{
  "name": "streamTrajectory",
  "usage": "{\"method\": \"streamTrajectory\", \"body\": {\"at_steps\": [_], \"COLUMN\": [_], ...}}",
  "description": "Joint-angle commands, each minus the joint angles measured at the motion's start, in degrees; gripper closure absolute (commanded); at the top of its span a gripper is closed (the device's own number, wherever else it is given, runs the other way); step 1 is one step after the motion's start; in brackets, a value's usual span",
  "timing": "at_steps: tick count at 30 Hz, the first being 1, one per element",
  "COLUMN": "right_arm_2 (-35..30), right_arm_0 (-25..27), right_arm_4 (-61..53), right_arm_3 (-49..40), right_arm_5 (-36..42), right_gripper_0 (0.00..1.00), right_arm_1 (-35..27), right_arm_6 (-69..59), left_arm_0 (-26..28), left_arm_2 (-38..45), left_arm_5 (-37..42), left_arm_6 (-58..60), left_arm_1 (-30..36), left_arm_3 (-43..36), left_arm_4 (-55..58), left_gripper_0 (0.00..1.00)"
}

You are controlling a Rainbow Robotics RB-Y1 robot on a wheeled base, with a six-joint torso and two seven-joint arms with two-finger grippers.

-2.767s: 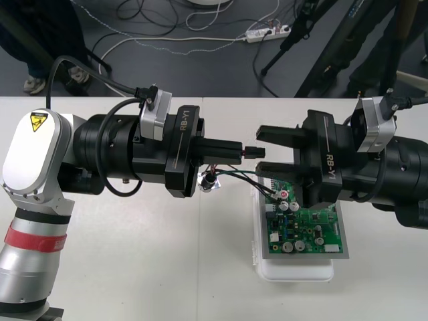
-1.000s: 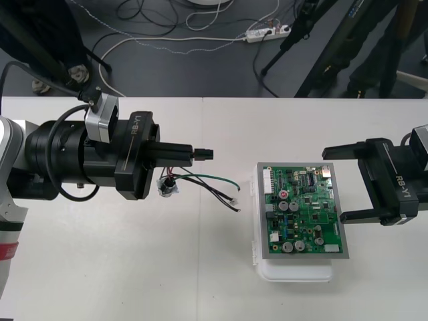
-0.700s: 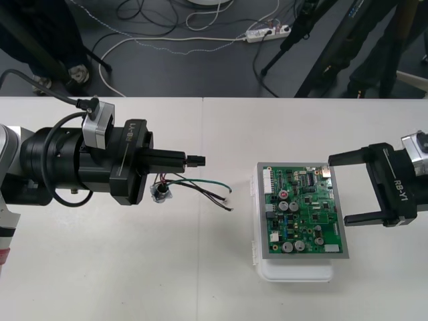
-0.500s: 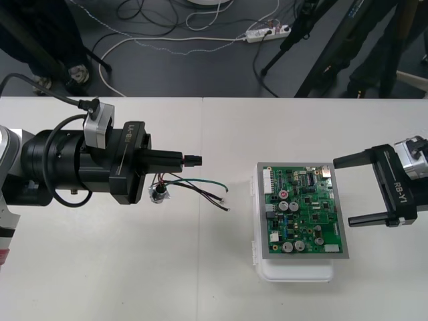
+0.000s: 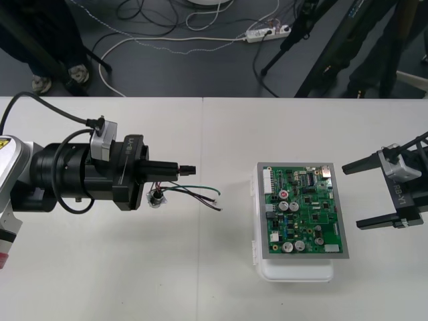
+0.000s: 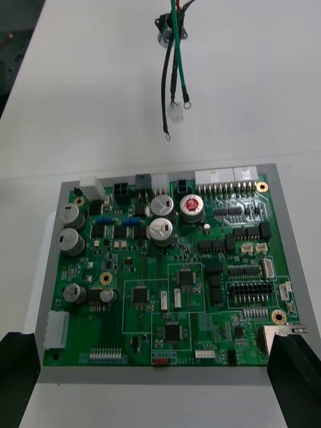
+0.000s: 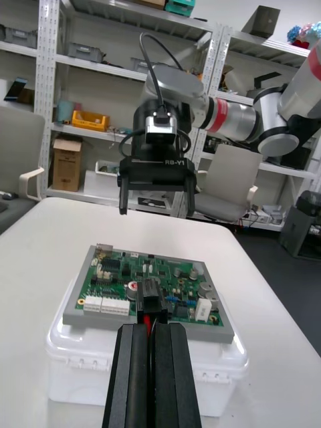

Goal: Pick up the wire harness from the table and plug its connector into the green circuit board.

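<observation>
My left gripper (image 5: 175,165) clamps the plug (image 7: 152,297), wires (image 5: 195,191) dangling. The right gripper (image 5: 352,196) waits, fingers wide apart, beside the board (image 5: 304,214) — if that plug sits skewed, I could jam it.

Bare table (image 5: 231,227) separates the left gripper (image 5: 176,165), holding the plug (image 5: 189,164), from the circuit board (image 5: 304,214); right gripper (image 5: 352,196) flanks it.

Robotics lab/workshop, by look of it. Beyond far edge of my table (image 5: 200,281): dark floor (image 5: 200,73) w/ loose cables (image 5: 174,39), power strip (image 5: 267,31), tripod legs (image 5: 287,43). On table: bare green circuit board (image 5: 304,214) on white base (image 5: 294,271).
</observation>
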Motion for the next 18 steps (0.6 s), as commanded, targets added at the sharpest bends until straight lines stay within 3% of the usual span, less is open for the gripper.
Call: {"method": "streamTrajectory", "body": {"at_steps": [1,18], "right_arm_2": [-1.8,-0.6], "right_arm_0": [0.4,2.2], "right_arm_4": [4.4,21.5], "right_arm_3": [-3.0,-9.2], "right_arm_5": [-0.5,-0.5], "right_gripper_0": [0.0,0.0], "right_arm_1": [-2.9,-2.1], "right_arm_6": [-5.3,-7.4], "left_arm_0": [-0.7,-7.9], "left_arm_2": [-3.5,-12.0], "left_arm_5": [-2.2,-2.9], "left_arm_6": [-3.5,-14.0], "left_arm_1": [3.1,3.1], "left_arm_3": [2.9,19.1], "left_arm_4": [1.4,3.1], "left_gripper_0": [1.0,1.0]}}
